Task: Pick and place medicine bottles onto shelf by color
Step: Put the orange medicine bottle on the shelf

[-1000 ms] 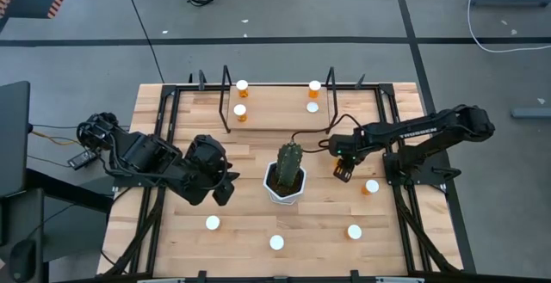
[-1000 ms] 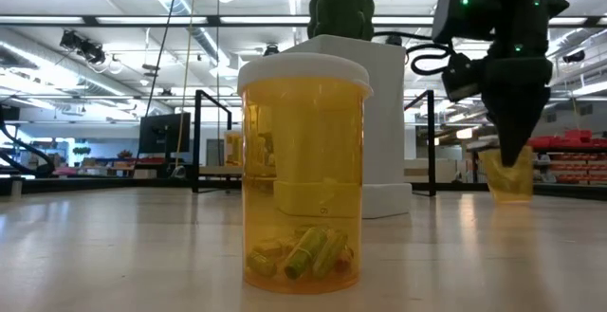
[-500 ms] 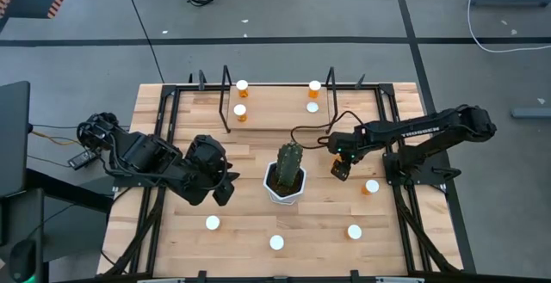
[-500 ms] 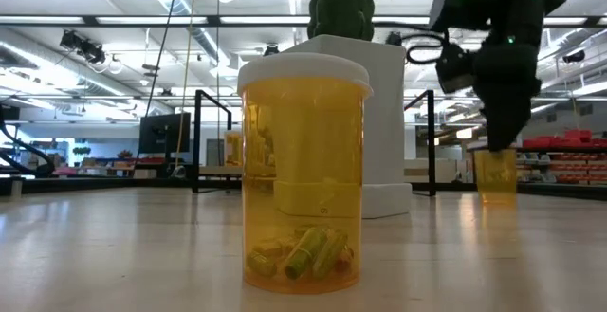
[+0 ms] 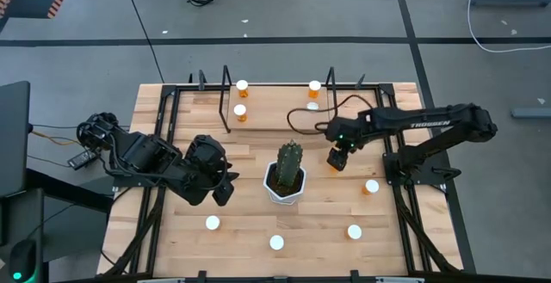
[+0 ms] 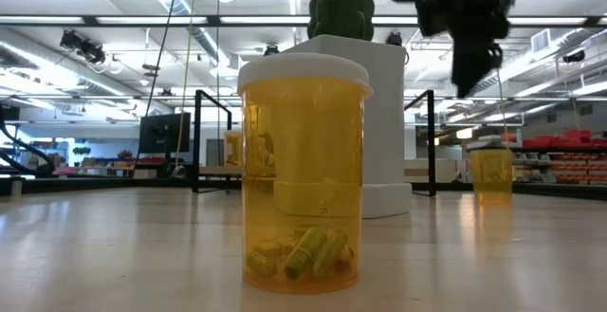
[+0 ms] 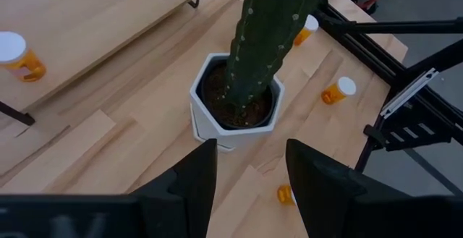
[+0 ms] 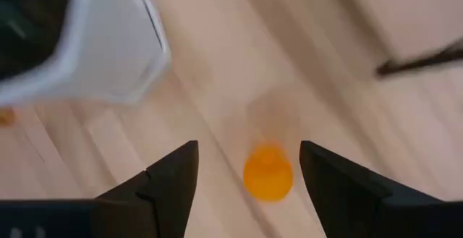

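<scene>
The left gripper (image 5: pixel 222 187) waits over the left half of the table (image 5: pixel 172 231), just left of the cactus (image 5: pixel 288 167), its fingers parted and holding nothing. In front of it two loose medicine bottles (image 5: pixel 212 223) (image 5: pixel 276 243) stand near the table's front edge. At the back, the shelf (image 5: pixel 275 102) carries four bottles, two by its left end (image 5: pixel 241 86) (image 5: pixel 240 112) and two by its right (image 5: pixel 314 87) (image 5: pixel 312 107). Right of the cactus, the right gripper (image 5: pixel 336 160) hangs in the air between pot and shelf. Its jaws are partly open and empty, and its wrist camera looks straight down on a blurred orange bottle (image 8: pixel 268 171) standing on the wood between the fingers but well below them. The low view shows what is likely the same bottle (image 6: pixel 491 172) upright on the table with the gripper clear above it, not touching. Further right, two more bottles (image 5: pixel 370 187) (image 5: pixel 354 231) wait on the table. The step in hand looks like the retreat after letting go of the bottle. The bottle under the right gripper is no longer grasped, and five appear to remain off the shelf. The next move carries the empty right gripper away from the bottle. Any new grip must be low enough on the body that the bottle does not tip, and the lift and carry to the shelf must clear the cactus. Cap colour is too blurred here to tell which end it belongs to.
</scene>
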`<state>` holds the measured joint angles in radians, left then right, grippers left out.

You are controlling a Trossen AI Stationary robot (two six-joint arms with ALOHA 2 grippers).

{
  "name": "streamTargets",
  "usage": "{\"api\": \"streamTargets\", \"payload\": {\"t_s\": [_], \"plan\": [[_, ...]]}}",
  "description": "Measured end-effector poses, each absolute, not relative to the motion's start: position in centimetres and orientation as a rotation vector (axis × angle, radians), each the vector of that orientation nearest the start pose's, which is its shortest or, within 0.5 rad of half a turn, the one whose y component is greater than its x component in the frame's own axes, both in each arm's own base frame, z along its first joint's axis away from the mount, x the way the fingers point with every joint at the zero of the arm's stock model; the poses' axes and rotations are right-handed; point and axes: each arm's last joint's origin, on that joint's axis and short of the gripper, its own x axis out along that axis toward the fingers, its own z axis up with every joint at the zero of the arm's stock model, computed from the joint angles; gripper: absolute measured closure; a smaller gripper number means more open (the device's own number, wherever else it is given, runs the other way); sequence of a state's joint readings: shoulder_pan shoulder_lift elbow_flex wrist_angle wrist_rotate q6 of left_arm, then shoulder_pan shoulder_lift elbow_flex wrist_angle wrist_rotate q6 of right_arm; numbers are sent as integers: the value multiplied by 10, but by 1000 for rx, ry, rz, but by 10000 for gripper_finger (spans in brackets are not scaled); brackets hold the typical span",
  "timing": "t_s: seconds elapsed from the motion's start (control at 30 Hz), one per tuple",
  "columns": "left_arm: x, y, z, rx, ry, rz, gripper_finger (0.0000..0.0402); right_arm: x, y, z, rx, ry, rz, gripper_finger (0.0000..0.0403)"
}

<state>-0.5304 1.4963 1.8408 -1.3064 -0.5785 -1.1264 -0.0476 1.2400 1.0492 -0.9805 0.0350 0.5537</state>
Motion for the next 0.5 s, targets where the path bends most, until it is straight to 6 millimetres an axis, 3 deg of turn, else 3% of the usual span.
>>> {"api": "streamTargets", "payload": {"t_s": [0.27,0.5], "plan": [[235,-120,431,-560,668,476,230,225,-39,337,377,960,-445,155],[236,-120,431,-575,661,477,230,247,-87,365,338,919,-506,155]]}}
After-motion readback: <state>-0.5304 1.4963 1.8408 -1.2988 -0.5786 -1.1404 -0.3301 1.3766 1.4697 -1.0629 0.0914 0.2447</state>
